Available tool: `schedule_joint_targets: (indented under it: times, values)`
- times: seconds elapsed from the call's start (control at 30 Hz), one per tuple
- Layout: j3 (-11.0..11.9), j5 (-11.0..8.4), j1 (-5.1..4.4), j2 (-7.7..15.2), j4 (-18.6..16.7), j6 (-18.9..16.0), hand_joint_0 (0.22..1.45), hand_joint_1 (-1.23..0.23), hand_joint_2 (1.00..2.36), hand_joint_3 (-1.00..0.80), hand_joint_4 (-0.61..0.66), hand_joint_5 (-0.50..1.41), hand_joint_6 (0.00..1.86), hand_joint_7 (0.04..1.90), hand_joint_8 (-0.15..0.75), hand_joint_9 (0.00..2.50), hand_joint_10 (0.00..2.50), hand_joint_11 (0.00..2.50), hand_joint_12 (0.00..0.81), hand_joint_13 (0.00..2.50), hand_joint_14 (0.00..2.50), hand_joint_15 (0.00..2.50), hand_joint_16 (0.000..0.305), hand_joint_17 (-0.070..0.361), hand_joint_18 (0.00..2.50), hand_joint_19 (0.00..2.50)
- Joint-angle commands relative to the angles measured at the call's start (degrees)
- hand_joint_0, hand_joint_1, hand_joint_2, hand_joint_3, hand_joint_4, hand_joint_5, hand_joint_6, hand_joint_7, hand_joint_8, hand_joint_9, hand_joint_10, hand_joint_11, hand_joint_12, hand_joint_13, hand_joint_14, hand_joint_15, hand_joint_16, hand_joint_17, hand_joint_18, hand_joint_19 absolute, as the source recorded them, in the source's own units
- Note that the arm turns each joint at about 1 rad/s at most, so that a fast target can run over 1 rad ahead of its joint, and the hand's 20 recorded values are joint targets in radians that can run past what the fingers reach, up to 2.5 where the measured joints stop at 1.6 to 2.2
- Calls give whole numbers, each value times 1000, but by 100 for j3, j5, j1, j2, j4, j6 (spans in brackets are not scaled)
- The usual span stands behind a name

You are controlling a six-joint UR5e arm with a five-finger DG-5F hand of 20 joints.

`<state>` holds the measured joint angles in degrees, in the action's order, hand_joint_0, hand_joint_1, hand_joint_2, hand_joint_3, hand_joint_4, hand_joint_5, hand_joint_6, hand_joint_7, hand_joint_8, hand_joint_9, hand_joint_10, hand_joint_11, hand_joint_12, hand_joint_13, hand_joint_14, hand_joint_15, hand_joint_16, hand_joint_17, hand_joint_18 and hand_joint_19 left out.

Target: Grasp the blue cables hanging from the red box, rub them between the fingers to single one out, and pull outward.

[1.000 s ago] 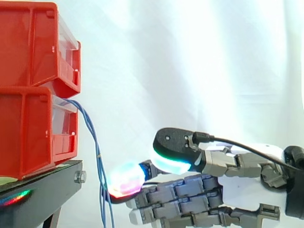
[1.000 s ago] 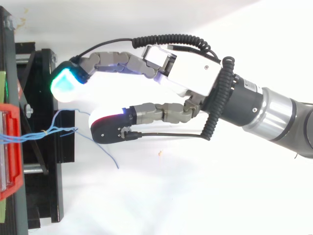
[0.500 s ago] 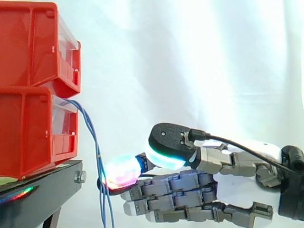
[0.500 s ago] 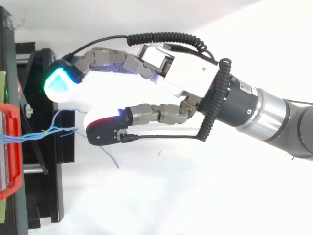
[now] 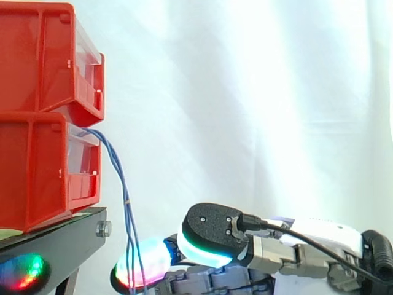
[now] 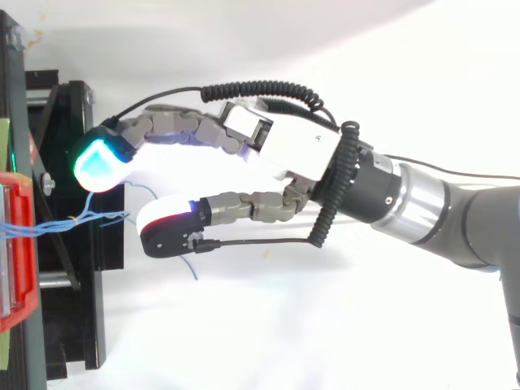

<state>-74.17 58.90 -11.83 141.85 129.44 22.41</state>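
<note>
Thin blue cables (image 5: 120,178) hang from the front of the lower red box (image 5: 37,172) and drop past the black stand's edge. From above, the cables (image 6: 89,218) run right from the red box (image 6: 16,244), with one loose end trailing further out. My hand (image 6: 292,150) reaches in from the right, open. A cyan-green fingertip (image 6: 99,158) lies on one side of the cable ends, and the thumb pad (image 6: 166,231) lies on the other. Nothing is pinched. In the side view the hand (image 5: 212,233) is low, with the cables crossing in front of a glowing fingertip (image 5: 144,267).
A second red box (image 5: 43,55) is stacked on the lower one. Both rest on the black stand (image 5: 61,246), whose frame (image 6: 73,268) juts right beneath the cables. A white curtain backs the scene.
The hand has moved left toward the boxes and sunk lower in the side view. Its fingertip and thumb now flank the cable ends. The cables hang as before.
</note>
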Motion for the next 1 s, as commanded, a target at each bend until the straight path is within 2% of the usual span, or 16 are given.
schedule_joint_targets:
  times: [0.0,0.07,0.37,0.53,0.6,0.83,0.97]
  values:
    - [17,25,14,123,-446,-123,550,-640,1009,-377,233,-176,502,765,265,496,4,105,305,312,10,202,34,77,100,169]
    - [17,96,14,123,-341,-140,551,-640,1008,-376,234,-176,502,765,265,499,3,106,305,313,9,202,34,77,101,169]
    - [17,245,14,123,-587,-149,556,-635,1009,-373,239,-175,502,767,264,508,3,110,304,323,9,206,34,77,109,180]
    - [17,526,14,115,-648,-132,557,-633,1009,-373,253,-167,502,798,264,518,4,114,304,327,9,212,34,77,119,188]
    - [17,632,14,123,-745,-17,558,-632,1009,-371,264,-159,502,823,263,518,4,108,305,330,9,213,34,77,120,188]
    - [17,685,-12,123,-1176,229,564,-629,1009,-374,299,-132,503,915,263,558,4,123,303,340,9,218,34,76,127,188]
    - [17,685,-21,123,-1167,255,566,-629,1009,-372,314,-119,503,971,265,572,5,134,303,341,10,218,33,75,131,188]
